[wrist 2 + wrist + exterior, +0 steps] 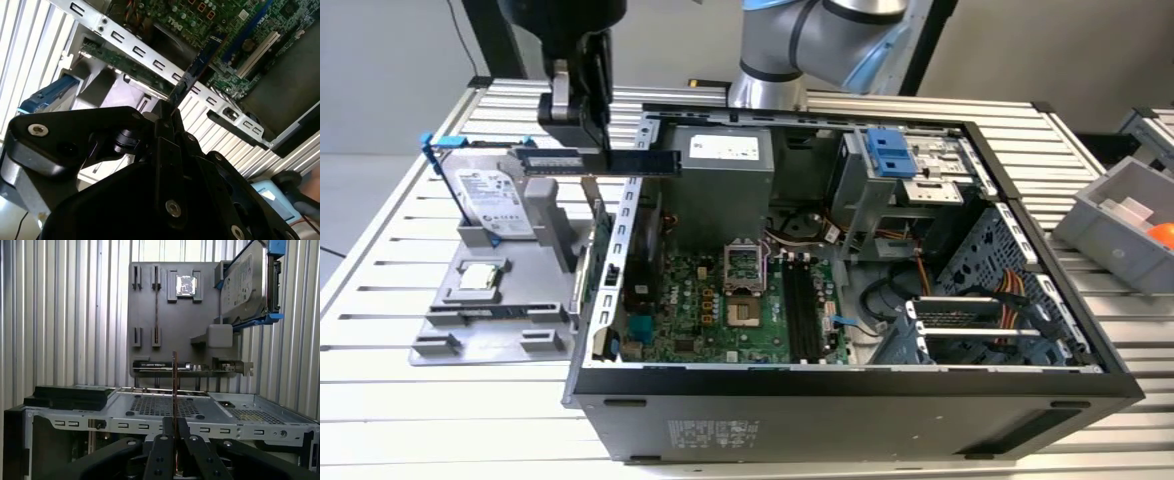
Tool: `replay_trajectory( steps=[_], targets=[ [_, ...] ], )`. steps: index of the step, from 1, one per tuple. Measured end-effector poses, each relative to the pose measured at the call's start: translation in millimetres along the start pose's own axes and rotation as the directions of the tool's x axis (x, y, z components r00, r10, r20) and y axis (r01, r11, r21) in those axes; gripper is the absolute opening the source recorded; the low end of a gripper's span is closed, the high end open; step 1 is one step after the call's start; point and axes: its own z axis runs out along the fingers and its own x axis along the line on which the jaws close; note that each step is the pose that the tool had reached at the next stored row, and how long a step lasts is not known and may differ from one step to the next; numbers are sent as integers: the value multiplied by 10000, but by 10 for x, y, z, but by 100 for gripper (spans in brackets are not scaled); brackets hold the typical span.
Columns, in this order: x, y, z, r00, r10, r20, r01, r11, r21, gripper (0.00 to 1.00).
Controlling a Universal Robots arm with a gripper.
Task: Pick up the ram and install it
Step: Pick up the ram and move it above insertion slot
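Gripper (596,143): black, two-fingered; fingers pressed tight onto the ram (640,162), clamping it near mid-length from above.
Ram: long narrow stick, held level and lengthwise in the air, touching nothing but the fingers; in the exterior view it hangs over the left wall of the open computer case (854,385), one end above the grey holder tray (480,340), the other above the case interior; in both wrist views it juts straight out from the fingertips, edge-on (174,385) or slanting toward the boards (197,65).
Motherboard (720,300): flat on the case floor; long black memory slots (797,305) well apart from the ram.
Tray: beside the case; hard drive in blue frame (491,200) standing upright; small square CPU chip (480,278) lying flat.
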Motion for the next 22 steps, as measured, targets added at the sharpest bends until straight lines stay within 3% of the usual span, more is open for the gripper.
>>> replay_trajectory(
  steps=[16,17,22],
  targets=[
    [4,-259,-3,10000,41,1,-41,10000,-63,0],
    [5,-315,-2,10000,58,2,-58,10000,-69,0],
    [7,-418,-3,10000,75,2,-75,9999,-93,0]
  ],
)
